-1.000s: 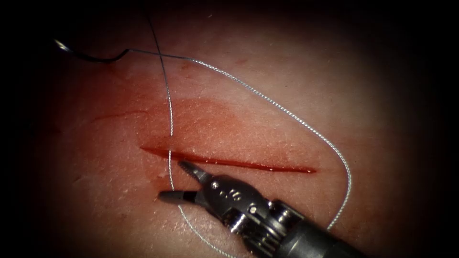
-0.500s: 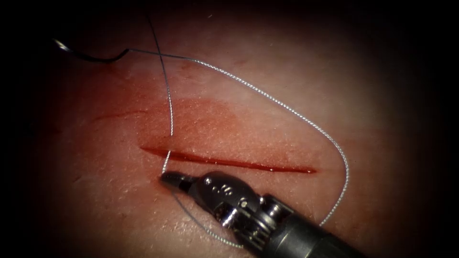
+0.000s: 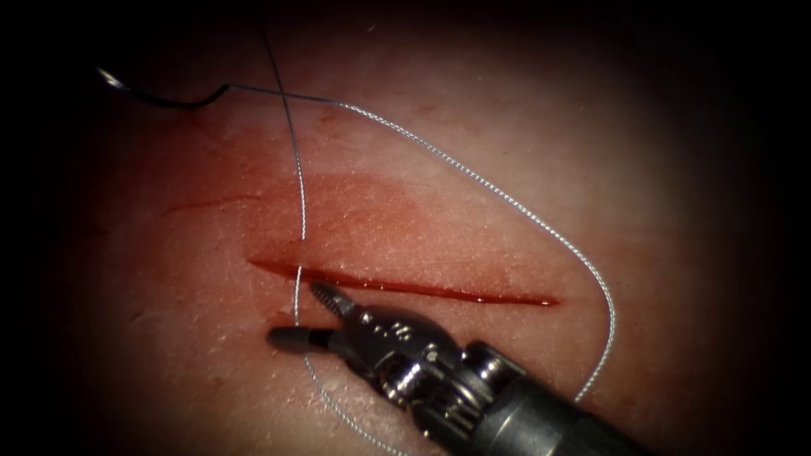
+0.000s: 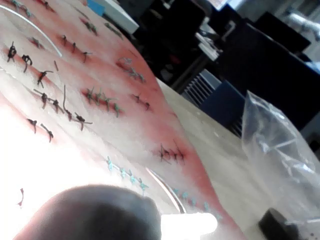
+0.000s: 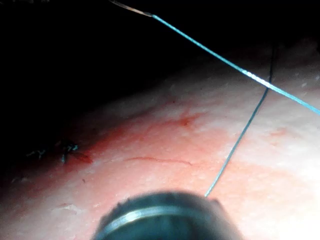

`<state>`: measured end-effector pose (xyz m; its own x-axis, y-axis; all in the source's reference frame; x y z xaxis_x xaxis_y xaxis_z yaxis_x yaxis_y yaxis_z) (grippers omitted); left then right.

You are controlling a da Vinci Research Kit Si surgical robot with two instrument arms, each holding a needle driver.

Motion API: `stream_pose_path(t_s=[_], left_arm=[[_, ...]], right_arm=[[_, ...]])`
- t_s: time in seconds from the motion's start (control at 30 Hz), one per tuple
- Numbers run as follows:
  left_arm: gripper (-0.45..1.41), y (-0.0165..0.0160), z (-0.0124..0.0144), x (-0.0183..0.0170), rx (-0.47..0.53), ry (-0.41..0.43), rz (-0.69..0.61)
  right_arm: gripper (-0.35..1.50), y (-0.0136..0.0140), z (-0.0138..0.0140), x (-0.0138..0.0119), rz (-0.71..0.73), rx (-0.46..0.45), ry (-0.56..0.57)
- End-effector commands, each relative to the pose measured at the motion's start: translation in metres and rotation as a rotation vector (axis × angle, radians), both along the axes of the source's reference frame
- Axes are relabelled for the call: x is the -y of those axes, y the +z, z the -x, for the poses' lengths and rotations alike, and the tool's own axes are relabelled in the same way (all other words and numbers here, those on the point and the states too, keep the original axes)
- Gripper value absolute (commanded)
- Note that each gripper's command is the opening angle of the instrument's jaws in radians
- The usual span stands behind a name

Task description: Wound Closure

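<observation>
Thread (image 3: 297, 291) by cut's (image 3: 405, 289) left end: right claw (image 3: 306, 314), pinched shut half a second ago, now gapes wide, holding nothing.

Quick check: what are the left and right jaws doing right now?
Right tool: jaws open, holding nothing, straddling the thread near the cut's left end.
Left tool: cannot be told.

Right pincer (image 3: 306, 317) reopened, releasing thread (image 3: 297, 297) beside cut (image 3: 405, 288).

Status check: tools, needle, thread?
Right tool open, holding nothing, astride the thread just below the cut. Needle lies free on the tissue, far upper left.
</observation>
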<state>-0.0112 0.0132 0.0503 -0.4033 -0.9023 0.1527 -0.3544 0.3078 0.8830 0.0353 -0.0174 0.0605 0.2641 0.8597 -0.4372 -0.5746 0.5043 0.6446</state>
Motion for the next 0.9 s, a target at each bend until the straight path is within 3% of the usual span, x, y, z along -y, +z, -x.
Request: stream_pose_path(t_s=[0.03, 0.1, 0.13, 0.2, 0.37, 0.6, 0.83, 0.9], left_arm=[[-0.45, -0.0008, 0.0002, -0.0011, 0.004, -0.004, 0.009], [-0.45, -0.0008, 0.0002, -0.0011, 0.004, -0.004, 0.009], [-0.45, -0.0008, 0.0003, -0.0011, 0.004, -0.004, 0.009], [-0.45, -0.0008, 0.0003, -0.0011, 0.004, -0.004, 0.009], [-0.45, -0.0008, 0.0003, -0.0010, 0.004, -0.005, 0.009], [-0.45, -0.0008, 0.0004, -0.0010, 0.003, -0.005, 0.009], [-0.45, -0.0008, 0.0004, -0.0010, 0.007, -0.005, 0.004], [-0.45, -0.0008, 0.0005, -0.0010, 0.007, -0.006, 0.004]], right_arm=[[0.36, -0.0007, -0.0010, -0.0004, -0.007, -0.009, -0.015], [0.44, -0.0005, -0.0012, -0.0003, -0.023, -0.006, -0.030], [0.17, -0.0002, -0.0006, -0.0007, -0.031, 0.016, -0.019], [0.09, 0.0002, -0.0003, -0.0012, -0.031, 0.042, -0.008], [0.27, 0.0009, 0.0000, -0.0020, -0.022, 0.052, 0.009], [0.31, 0.0009, 0.0005, -0.0020, -0.012, 0.068, 0.037], [0.22, 0.0017, 0.0003, -0.0025, -0.017, 0.072, 0.053], [-0.08, 0.0026, 0.0005, -0.0026, -0.014, 0.083, 0.048]])
